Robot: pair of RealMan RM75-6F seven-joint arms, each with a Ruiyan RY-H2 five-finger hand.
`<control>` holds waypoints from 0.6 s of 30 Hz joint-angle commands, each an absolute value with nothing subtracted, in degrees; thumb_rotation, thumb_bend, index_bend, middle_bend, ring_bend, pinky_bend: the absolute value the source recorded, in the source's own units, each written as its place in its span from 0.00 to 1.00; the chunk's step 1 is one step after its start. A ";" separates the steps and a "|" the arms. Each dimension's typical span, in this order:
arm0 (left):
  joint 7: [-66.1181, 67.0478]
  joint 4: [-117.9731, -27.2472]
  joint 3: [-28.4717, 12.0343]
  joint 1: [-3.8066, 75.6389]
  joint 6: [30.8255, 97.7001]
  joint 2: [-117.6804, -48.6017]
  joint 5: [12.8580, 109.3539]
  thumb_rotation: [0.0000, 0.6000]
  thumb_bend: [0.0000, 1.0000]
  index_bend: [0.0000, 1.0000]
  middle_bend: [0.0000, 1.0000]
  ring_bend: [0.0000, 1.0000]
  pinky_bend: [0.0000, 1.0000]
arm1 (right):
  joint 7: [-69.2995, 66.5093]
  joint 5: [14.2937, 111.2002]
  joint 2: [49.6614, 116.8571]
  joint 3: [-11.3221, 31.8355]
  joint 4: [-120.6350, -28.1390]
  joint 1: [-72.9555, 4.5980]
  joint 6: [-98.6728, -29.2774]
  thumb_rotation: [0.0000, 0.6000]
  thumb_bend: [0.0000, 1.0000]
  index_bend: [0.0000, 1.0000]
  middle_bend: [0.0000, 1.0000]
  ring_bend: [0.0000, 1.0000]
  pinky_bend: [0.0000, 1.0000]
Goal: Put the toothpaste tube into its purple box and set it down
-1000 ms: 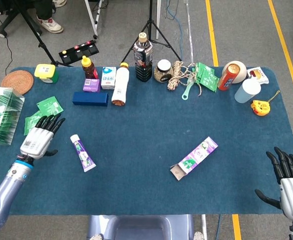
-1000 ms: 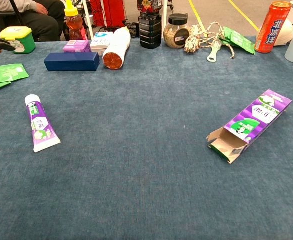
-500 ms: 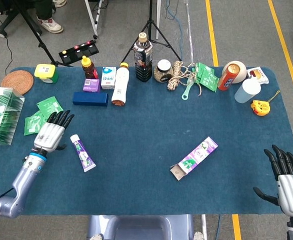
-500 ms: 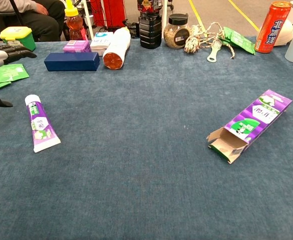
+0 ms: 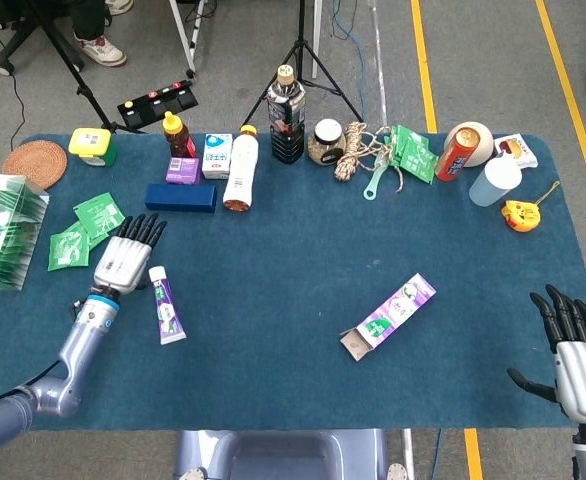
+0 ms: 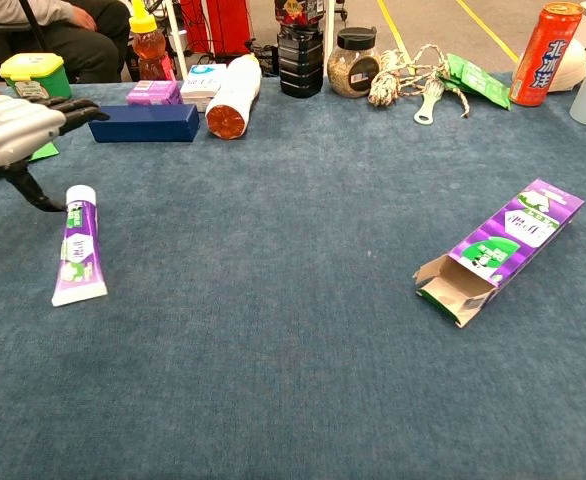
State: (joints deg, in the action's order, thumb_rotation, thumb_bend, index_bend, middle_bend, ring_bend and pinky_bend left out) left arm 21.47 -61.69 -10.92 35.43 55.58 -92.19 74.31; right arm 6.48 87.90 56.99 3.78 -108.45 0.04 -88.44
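From the head view we see the toothpaste tube (image 5: 163, 304) lying flat on the blue table (image 5: 293, 380), on its left part. Its long axis runs nearly front to back, with the white cap at the far end and the flat crimped end nearer us, tipped slightly rightward. Our left hand (image 5: 125, 262) sits just beside the cap, on the tube's left, fingers spread and pointing away toward the far edge; it holds nothing. Whether the thumb touches the tube we cannot tell from here. The purple box (image 5: 389, 315) lies well apart from the tube, right of centre, on a diagonal: its open flapped end points toward the near left, its closed end toward the far right. Our right hand (image 5: 576, 352) hovers at the near right corner, fingers apart and empty, well away from the box.

From the chest view the tube (image 6: 73, 246) again lies lengthwise away from us, cap at the far end. The left hand (image 6: 13, 128) shows at the left edge, open, its dark thumb reaching down close to the cap. The box (image 6: 500, 248) rests on the right, its open mouth facing us and leftward. Along the far edge stand a dark blue box (image 6: 143, 122) and an orange can (image 6: 545, 40).
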 commanded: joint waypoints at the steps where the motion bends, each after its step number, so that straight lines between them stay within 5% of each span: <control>1: 21.93 -60.00 -10.95 36.89 55.78 -94.54 74.71 1.00 0.10 0.00 0.00 0.00 0.07 | 6.24 87.38 56.91 3.95 -108.37 -0.16 -88.11 1.00 0.00 0.06 0.00 0.00 0.00; 18: 20.34 -53.57 -10.76 42.82 60.09 -105.24 80.17 1.00 0.10 0.00 0.00 0.00 0.07 | 4.65 85.24 56.40 4.68 -107.91 -0.92 -87.04 1.00 0.00 0.06 0.00 0.00 0.00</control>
State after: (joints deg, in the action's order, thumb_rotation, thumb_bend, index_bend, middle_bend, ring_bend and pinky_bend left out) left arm 20.03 -53.95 -10.75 42.26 60.34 -104.62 80.00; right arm 4.68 85.28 56.43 4.64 -107.93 -0.90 -87.06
